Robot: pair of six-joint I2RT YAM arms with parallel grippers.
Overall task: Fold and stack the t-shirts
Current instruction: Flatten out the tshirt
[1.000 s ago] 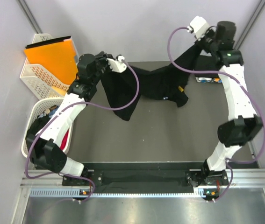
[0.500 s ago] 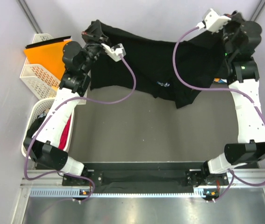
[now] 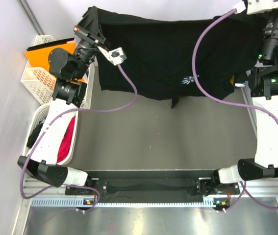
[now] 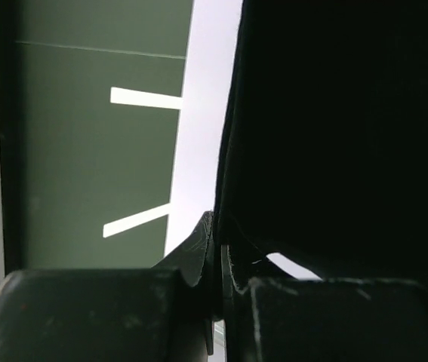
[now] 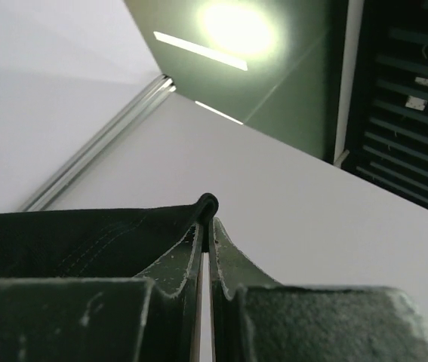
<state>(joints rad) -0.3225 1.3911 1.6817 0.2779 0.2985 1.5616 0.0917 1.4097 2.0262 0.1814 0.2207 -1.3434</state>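
A black t-shirt (image 3: 168, 54) with a small white-and-blue flower print (image 3: 190, 80) hangs spread wide in the air over the far half of the table. My left gripper (image 3: 90, 22) is shut on its upper left corner, and the left wrist view shows cloth (image 4: 334, 113) pinched between the jaws (image 4: 217, 234). My right gripper (image 5: 207, 219) is shut on the rolled upper right edge (image 5: 85, 234). In the top view the right wrist (image 3: 276, 29) is at the top right corner, and its fingertips are hidden there.
At the left, a white lattice basket (image 3: 33, 78) holds an orange flat folder (image 3: 43, 56). A second basket (image 3: 40, 115) below it holds red cloth (image 3: 66, 142) and dark cloth. The dark table mat (image 3: 168, 142) lies beneath the hanging shirt.
Both arms rose and moved apart, lifting the shirt from a sagging drape near the table into a wide, stretched sheet. The flower print now faces the top camera.
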